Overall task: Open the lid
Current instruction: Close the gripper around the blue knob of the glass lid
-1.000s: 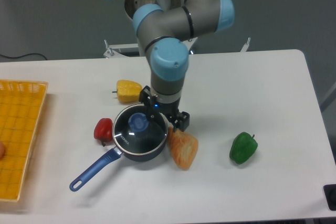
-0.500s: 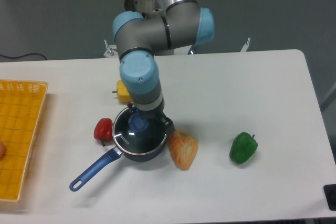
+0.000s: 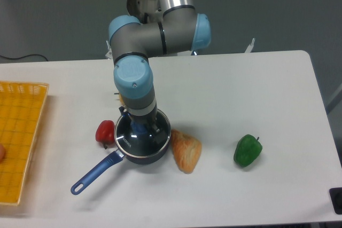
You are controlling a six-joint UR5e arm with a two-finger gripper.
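Moved left since a second ago: wrist then over the right rim of the saucepan (image 3: 140, 150), now directly above its middle. Knob of the lid (image 3: 138, 138) plainly visible back then, now mostly hidden under the gripper (image 3: 140, 127); only a sliver of blue showing between the dark fingers. Yellow pepper, in full view earlier at the far side of the pan, now almost wholly covered by the arm (image 3: 133, 81). Lid unchanged, seated flat on the saucepan near the middle of the table (image 3: 240, 89), metal rim level with the pan's edge. Pan, long blue handle (image 3: 96, 172) pointing near-left, and the surrounding foods in the same spots as before.

Gripper state: open. Fingers down at the knob, on either side of it as far as visible, but not closed on it.

Red pepper (image 3: 105, 131) touching the left side of the pan. Bread roll (image 3: 186, 150) just beside the right side. Green pepper (image 3: 247, 150) well apart on the right. Yellow basket (image 3: 18, 137) at the left edge of the table, something pale orange inside, cut off by the frame.

Writing: a small white mark on the glass near the handle side, too small to read. No other legible brand or label.
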